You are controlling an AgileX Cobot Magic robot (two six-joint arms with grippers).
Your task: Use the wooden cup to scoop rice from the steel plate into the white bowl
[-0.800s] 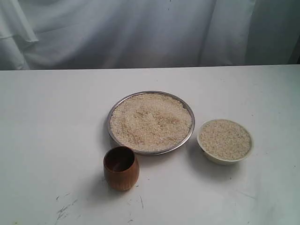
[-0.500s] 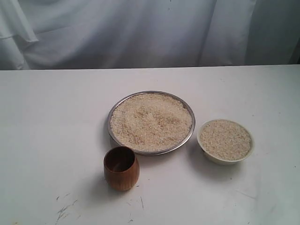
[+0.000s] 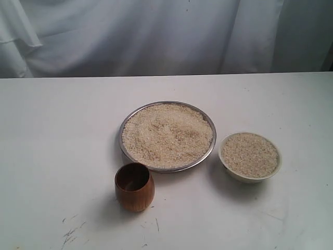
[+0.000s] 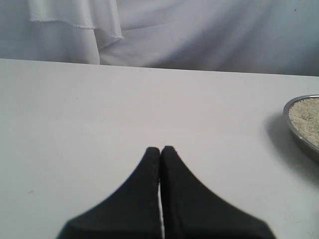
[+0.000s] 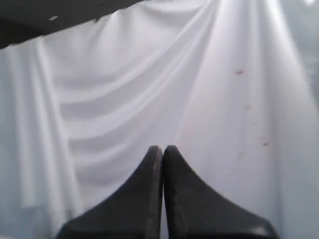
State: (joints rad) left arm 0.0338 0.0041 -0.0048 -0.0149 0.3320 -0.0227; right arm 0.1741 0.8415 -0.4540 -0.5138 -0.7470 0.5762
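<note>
The wooden cup (image 3: 134, 186) stands upright and untouched near the front of the surface (image 3: 62, 156), its dark inside showing no grains, just beside the near-left rim of the steel plate (image 3: 171, 170). Over the last moments nothing has shifted: the cup, the plate and the white bowl (image 3: 244, 178) lie exactly where they were. The rice (image 3: 167, 134) keeps the same broad, shallow heap across the plate. I take that to mean no scoop is under way and the first job is to go and take hold of the cup. The bowl sits just to the right of the plate, apart from it, and is already filled with rice almost to its rim, so any further pour would have little margin before spilling. Neither arm shows in the exterior view. The left arm's jaws are pressed together and empty, held low over bare surface with the plate's edge off to one side. The right arm's jaws are likewise pressed together and empty, facing only the white cloth backdrop (image 3: 156, 36). Room is generous: the surface lies open to the left of the cup and behind the plate. The cup's tightest side is toward the plate rim, and the front edge with its scuff marks (image 3: 70, 234) is near.
</note>
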